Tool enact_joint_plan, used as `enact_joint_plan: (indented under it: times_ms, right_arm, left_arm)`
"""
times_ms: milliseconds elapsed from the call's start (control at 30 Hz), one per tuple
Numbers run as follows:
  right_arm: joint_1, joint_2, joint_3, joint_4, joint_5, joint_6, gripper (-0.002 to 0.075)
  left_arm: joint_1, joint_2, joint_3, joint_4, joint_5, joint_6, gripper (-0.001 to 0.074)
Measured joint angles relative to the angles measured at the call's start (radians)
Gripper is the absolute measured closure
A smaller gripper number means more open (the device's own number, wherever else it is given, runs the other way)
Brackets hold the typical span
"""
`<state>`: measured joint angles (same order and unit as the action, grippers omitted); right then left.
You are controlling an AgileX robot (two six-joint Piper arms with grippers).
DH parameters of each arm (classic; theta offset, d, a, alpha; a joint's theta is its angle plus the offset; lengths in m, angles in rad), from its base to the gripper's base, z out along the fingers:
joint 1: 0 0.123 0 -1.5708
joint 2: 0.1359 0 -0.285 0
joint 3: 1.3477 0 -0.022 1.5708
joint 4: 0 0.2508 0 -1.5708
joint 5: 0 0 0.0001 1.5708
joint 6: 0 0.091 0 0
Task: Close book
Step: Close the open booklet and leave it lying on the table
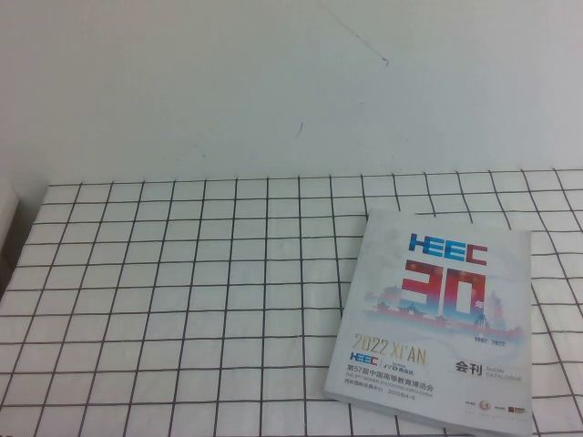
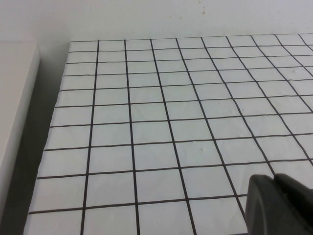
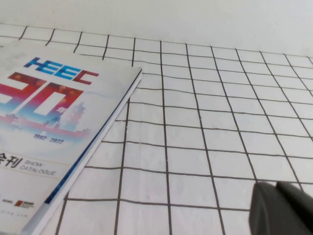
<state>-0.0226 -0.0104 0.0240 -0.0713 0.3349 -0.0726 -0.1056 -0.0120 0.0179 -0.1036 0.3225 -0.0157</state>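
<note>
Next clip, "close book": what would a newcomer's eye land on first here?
The book stands out: it lies shut, cover up, with "HEEC 30" in blue and red, on the near right part of the checked cloth. No arm shows in the high view. A dark edge of the left gripper hangs over bare cloth, and the right gripper hangs over the cloth beside the book.

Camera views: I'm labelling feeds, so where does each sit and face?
High view: raised on the robot's side, angled down at checked table and closed book; no arms visible.
Left wrist: on left arm, facing table's left edge; left gripper above it.
Right wrist: on right arm, facing book; right gripper beside it.
Shared: book, in high and right wrist.
</note>
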Motion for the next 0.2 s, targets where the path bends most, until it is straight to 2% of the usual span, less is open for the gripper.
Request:
enact_joint_plan:
  times_ms: [200]
  right_arm:
    - [0.002, 0.0, -0.002, 0.0, 0.009, 0.036, 0.0729]
  left_arm:
    - [0.0, 0.0, 0.0, 0.002, 0.002, 0.0, 0.0738]
